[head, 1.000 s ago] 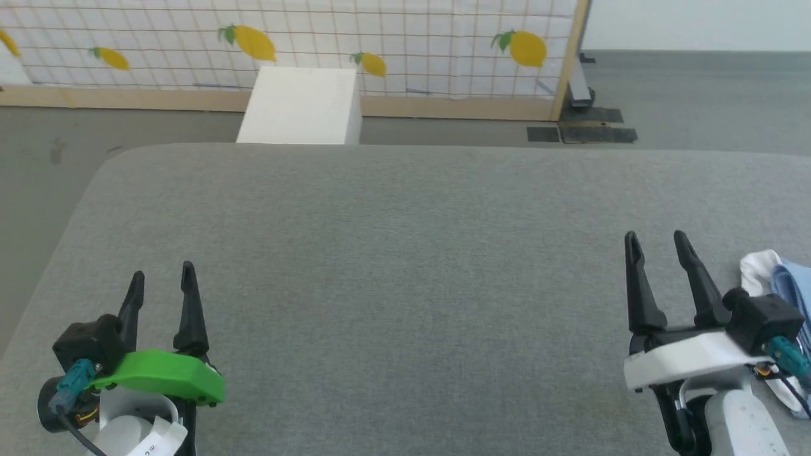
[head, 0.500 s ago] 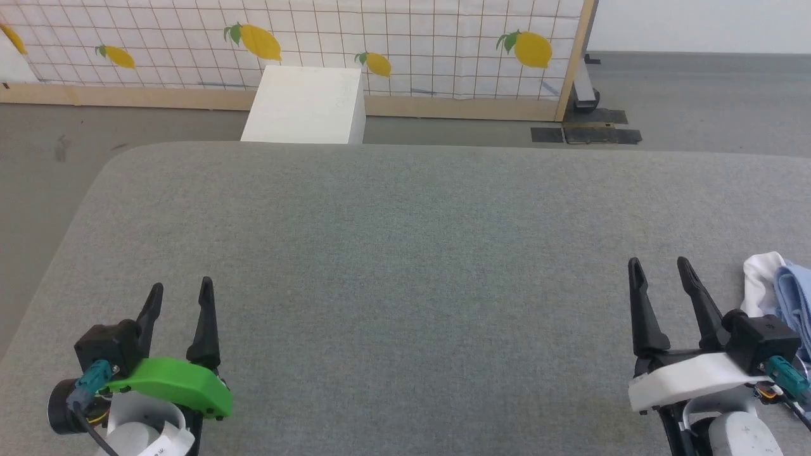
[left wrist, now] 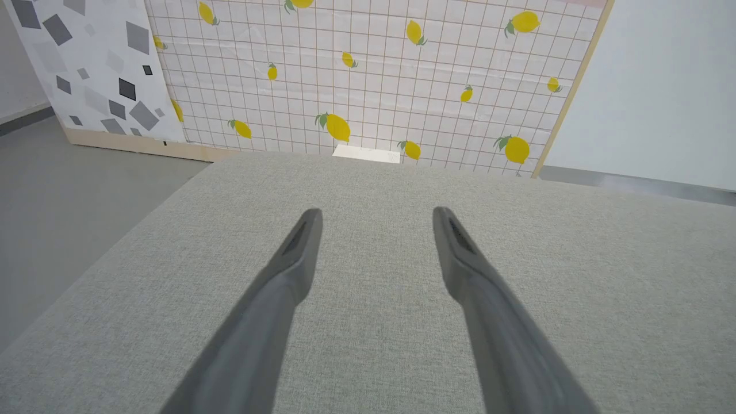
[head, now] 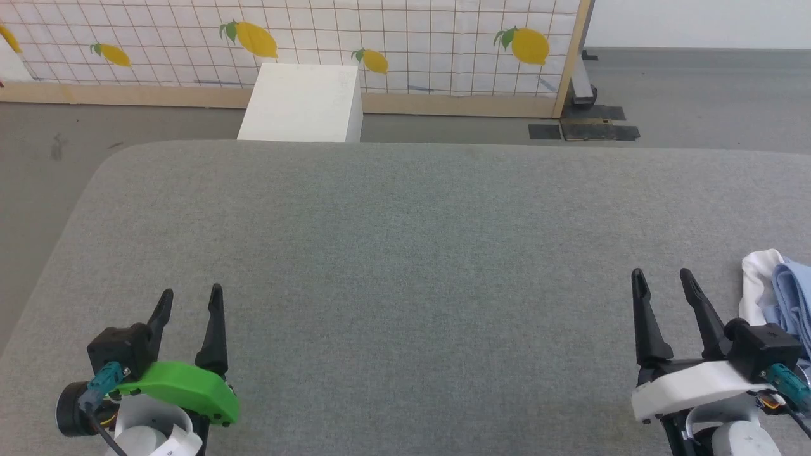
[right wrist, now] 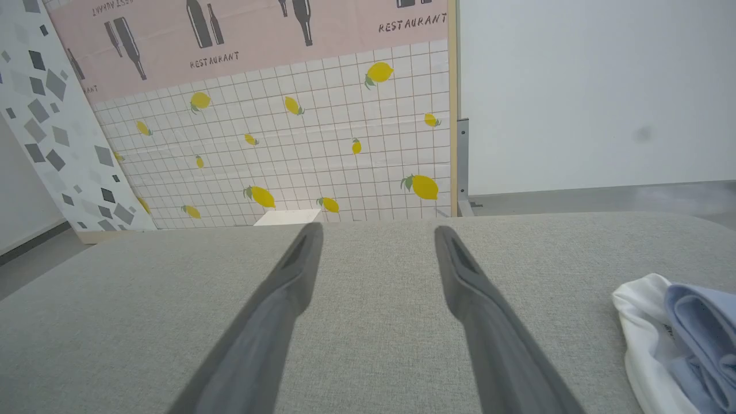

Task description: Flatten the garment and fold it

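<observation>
My left pincer point(head: 191, 291) and my right pincer point(head: 661, 273) are both spread wide and hold nothing, over the grey fabric-covered counter point(head: 405, 240). The crumpled light-blue knit garment with white trim point(head: 785, 297) lies on the counter near my right pincer, on its outer side, apart from the fingers.

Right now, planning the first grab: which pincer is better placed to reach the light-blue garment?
Right. The right pincer is beside the bunched light-blue knit garment; the left pincer is far across the grey surface.
</observation>
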Available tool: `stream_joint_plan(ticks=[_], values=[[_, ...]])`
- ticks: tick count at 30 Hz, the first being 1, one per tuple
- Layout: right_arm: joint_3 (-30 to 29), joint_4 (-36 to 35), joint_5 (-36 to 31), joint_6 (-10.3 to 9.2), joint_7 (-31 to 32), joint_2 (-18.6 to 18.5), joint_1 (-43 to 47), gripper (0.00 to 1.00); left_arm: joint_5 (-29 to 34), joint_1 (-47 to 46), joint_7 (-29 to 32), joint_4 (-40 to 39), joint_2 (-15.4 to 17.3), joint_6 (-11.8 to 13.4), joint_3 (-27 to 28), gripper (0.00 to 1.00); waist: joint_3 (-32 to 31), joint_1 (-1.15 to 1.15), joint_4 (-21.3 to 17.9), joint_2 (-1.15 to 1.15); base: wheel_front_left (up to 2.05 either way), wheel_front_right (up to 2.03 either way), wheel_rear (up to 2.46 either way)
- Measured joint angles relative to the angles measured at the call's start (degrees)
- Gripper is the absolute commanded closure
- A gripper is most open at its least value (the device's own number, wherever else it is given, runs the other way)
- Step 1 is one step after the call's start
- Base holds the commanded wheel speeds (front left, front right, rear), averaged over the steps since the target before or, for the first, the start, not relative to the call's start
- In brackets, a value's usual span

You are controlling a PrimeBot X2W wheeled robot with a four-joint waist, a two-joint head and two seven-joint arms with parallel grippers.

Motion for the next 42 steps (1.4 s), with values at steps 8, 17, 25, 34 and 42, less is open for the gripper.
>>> stream_joint_plan(ticks=[8,17,25,34,42], values=[[-0.04,0.00,0.15,0.00,0.01,0.00,0.01,0.00,-0.33,0.00,0.00,-0.03,0.00,0.01,-0.04,0.00,0.32,0.00,-0.10,0.00,0.00,0.00,0.00],[-0.07,-0.01,0.38,0.00,0.46,0.00,0.01,0.00,-0.54,-0.08,0.01,-0.22,0.00,0.01,-0.18,0.00,0.77,0.00,-0.06,0.00,0.00,0.00,0.00],[-0.11,0.00,0.44,0.00,0.49,0.00,0.00,0.00,-0.92,-0.21,0.00,-0.26,0.01,0.01,-0.30,0.00,0.95,0.00,-0.05,0.00,0.00,0.00,0.00],[-0.14,0.52,0.53,0.00,0.48,0.00,-0.01,0.00,-1.14,-0.24,-0.01,-0.01,0.08,0.01,-0.41,0.00,0.60,0.00,-0.06,0.00,0.00,0.00,0.00],[-0.10,0.65,0.54,0.00,0.48,0.00,-0.01,0.00,-1.31,-0.24,-0.01,0.07,0.19,0.02,-0.62,0.00,0.65,0.00,-0.07,0.00,0.00,0.00,0.00]])
